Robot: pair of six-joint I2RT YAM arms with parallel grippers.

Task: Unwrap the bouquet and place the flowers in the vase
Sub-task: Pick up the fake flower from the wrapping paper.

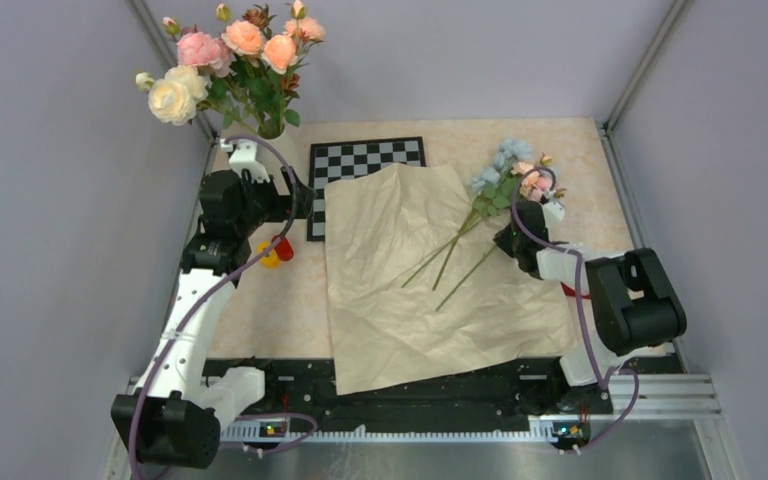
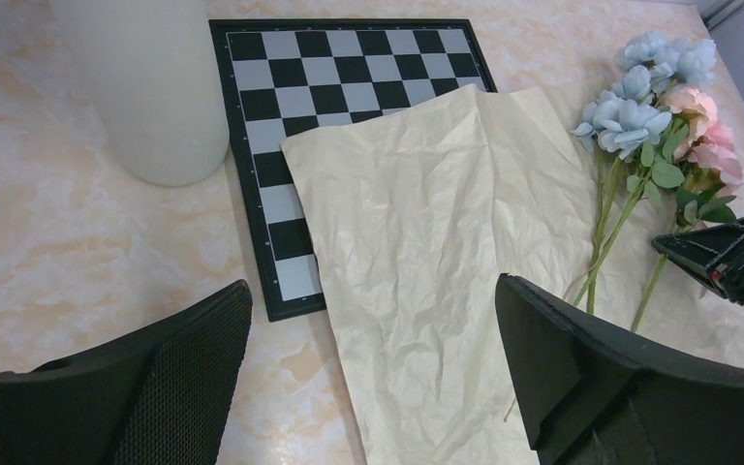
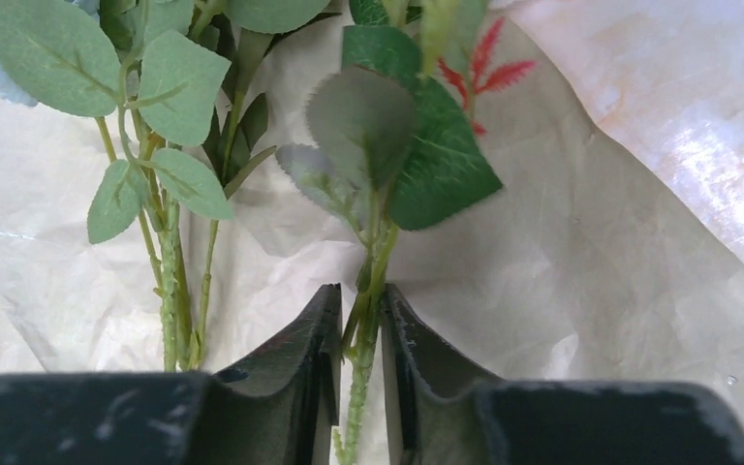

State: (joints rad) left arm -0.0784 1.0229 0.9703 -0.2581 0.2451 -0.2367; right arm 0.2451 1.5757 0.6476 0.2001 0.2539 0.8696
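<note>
The bouquet's wrap lies unfolded as a flat sheet of crinkled paper [image 1: 410,280]. On its right part lie the flowers [image 1: 505,178], pale blue and pink blooms on thin green stems. My right gripper [image 3: 360,295] is low over the paper. Its jaws stand narrowly apart around the pink flower's stem [image 3: 368,281]; the stem touches the right finger and a slim gap shows on the left. The other two stems [image 3: 170,281] lie just to its left. The white vase [image 2: 150,87] stands left of the chessboard. My left gripper [image 2: 373,291] hangs wide open and empty above the paper's left edge.
A chessboard [image 1: 360,160] lies at the back, partly under the paper. A pot of large cream, pink and peach roses [image 1: 235,60] stands in the back left corner. A small red and yellow object [image 1: 277,250] sits beside the left arm.
</note>
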